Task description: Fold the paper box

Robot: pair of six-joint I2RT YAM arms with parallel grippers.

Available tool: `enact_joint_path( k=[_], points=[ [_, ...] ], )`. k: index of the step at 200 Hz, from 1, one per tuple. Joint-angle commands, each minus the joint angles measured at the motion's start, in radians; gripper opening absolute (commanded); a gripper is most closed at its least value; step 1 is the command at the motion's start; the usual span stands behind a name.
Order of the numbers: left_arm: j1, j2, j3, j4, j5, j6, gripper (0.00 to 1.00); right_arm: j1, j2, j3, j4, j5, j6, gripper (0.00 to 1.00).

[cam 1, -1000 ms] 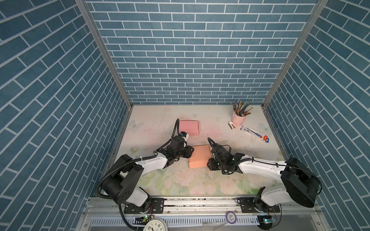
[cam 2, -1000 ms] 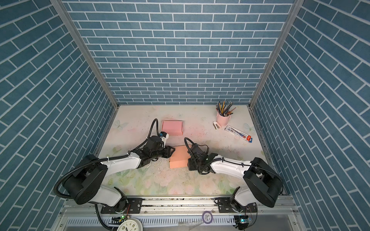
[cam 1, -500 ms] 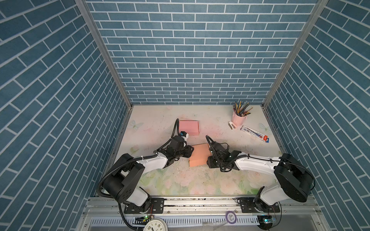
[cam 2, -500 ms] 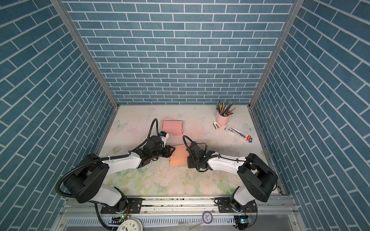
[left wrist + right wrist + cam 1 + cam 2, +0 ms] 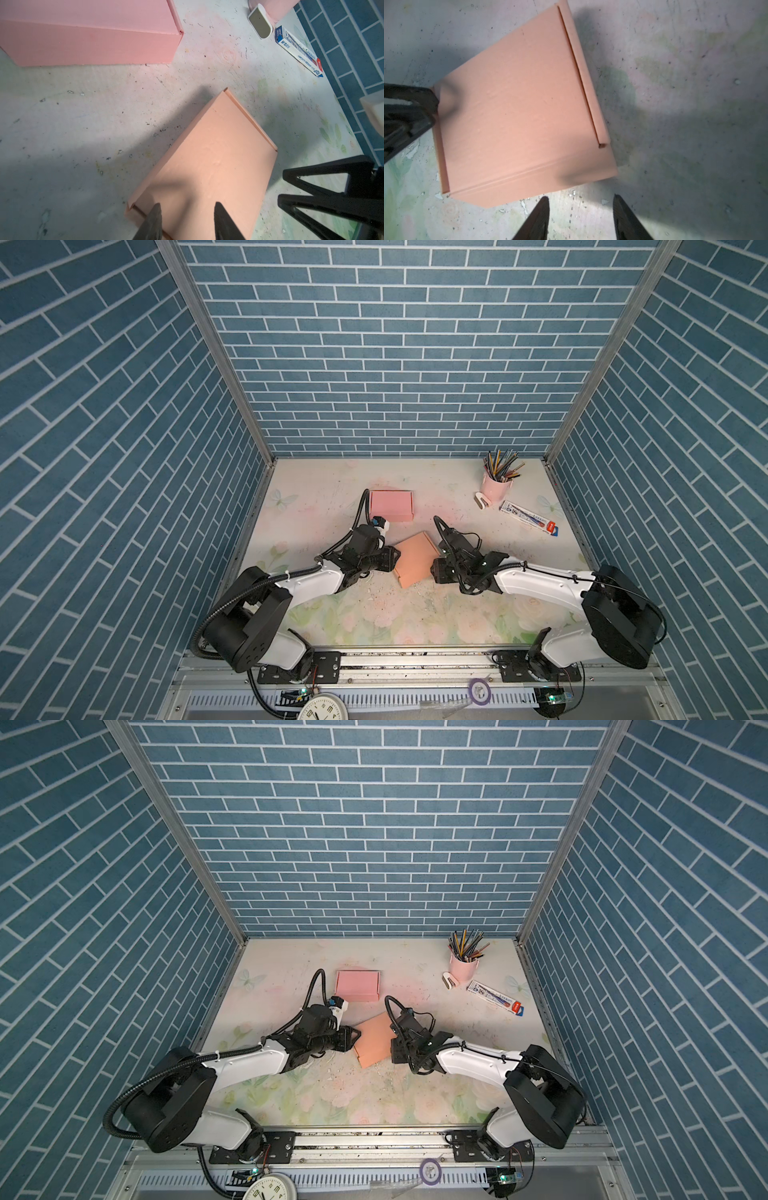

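On the table [image 5: 457, 614], centre: orange box [image 5: 417, 559], lid down. Left jaws half open, touching its edge, gripping nothing; right jaws half open, empty, beside it. Risk: skidding under one-sided push.

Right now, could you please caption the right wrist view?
Orange paper box lies closed on the table; right tool open beside it.

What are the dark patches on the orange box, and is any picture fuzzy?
Left wrist view: a soft shadow lies on the closed orange paper box beside the left gripper, whose tips look blurry. Right wrist view: shadows darken two box corners and the floral tabletop; the right gripper is fuzzy too. Both top views: sharp, evenly lit.
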Motion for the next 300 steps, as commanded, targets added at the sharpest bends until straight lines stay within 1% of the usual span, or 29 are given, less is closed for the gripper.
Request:
enact_joint_path(
  k=[1,64,115,166,199,242,300],
  points=[
    [0.002,-0.019,0.002,-0.078,0.039,-0.004,0.43,-0.003,-0.015,-0.015,-0.023,0.019,-0.004,0.51],
    [0.025,-0.054,0.08,-0.185,0.067,-0.001,0.45,-0.005,-0.1,-0.046,-0.065,0.032,0.001,0.52],
    [0.107,-0.026,0.132,-0.209,0.099,0.014,0.53,-0.009,-0.138,-0.062,-0.082,0.001,-0.01,0.51],
    [0.151,0.034,0.195,-0.214,0.106,0.033,0.61,-0.009,-0.151,-0.079,-0.065,-0.02,-0.01,0.46],
    [0.152,0.095,0.22,-0.205,0.124,0.034,0.63,-0.009,-0.128,-0.074,-0.038,-0.031,-0.026,0.42],
    [0.134,0.139,0.233,-0.205,0.164,0.051,0.65,-0.014,-0.078,-0.064,0.009,-0.049,-0.04,0.37],
    [0.054,0.143,0.202,-0.187,0.17,0.023,0.65,-0.045,0.002,-0.041,0.053,-0.067,-0.076,0.35]
  ],
)
